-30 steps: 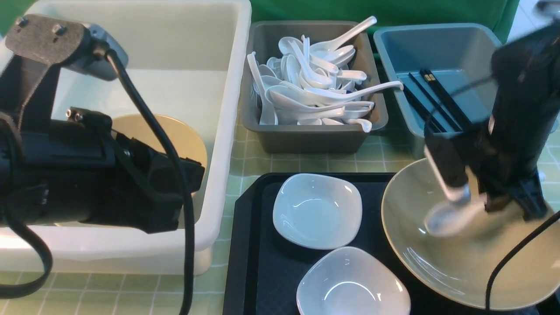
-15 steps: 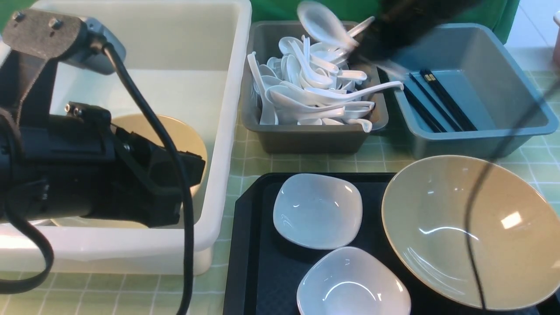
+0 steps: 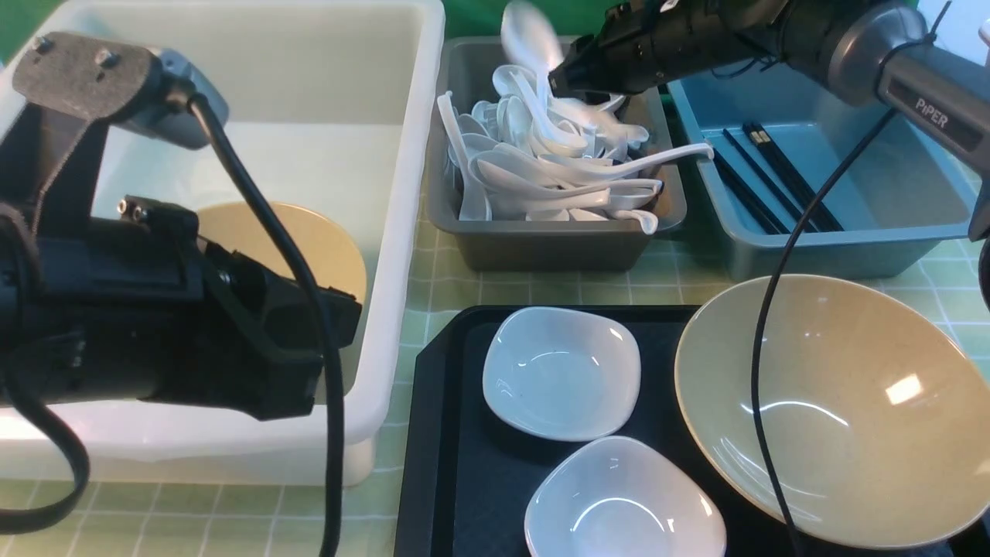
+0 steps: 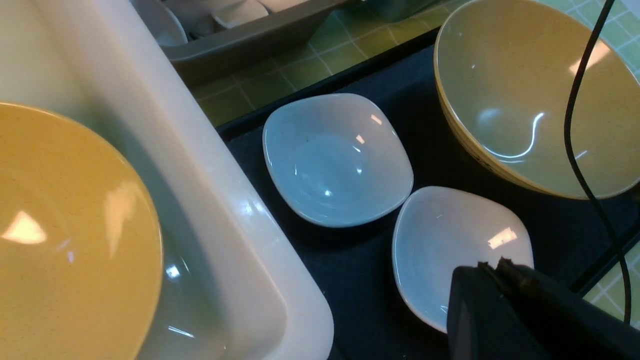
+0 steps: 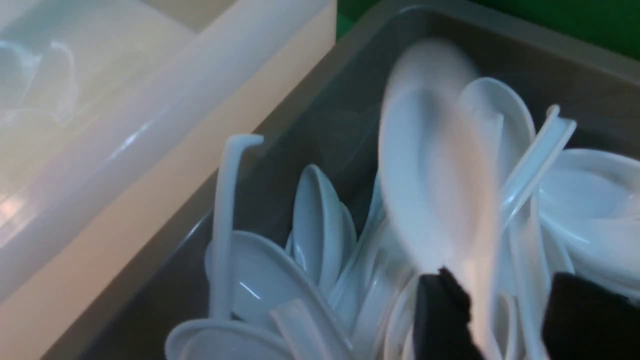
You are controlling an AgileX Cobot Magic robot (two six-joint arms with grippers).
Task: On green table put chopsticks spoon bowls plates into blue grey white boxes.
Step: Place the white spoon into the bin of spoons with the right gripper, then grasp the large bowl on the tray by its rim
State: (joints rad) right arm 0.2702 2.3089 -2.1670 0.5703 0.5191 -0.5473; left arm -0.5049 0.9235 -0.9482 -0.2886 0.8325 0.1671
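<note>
My right gripper [image 3: 554, 80] hangs over the grey box [image 3: 541, 249], which is heaped with white spoons. Its jaws stand open [image 5: 502, 280], and a blurred white spoon [image 5: 430, 165] lies loose between them, its handle against one finger. From the front that spoon [image 3: 530, 35] shows above the pile. My left gripper [image 3: 349, 303] is shut and empty over the white box [image 3: 402, 232], above a tan plate [image 3: 309, 240]; its closed tips [image 4: 492, 264] point towards a small white dish [image 4: 445, 240]. Black chopsticks [image 3: 773, 182] lie in the blue box [image 3: 835, 249].
A black tray [image 3: 448, 433] at the front holds two small white dishes [image 3: 561, 371] [image 3: 623, 503] and a large tan bowl [image 3: 835, 410]. The right arm's cable [image 3: 762, 371] hangs across the bowl. The grey and blue boxes stand side by side behind the tray, the white box to its left.
My right arm lifted a white spoon out of the large tan bowl and carried it back left over the grey box, where its jaws have opened. The left arm stayed put.
</note>
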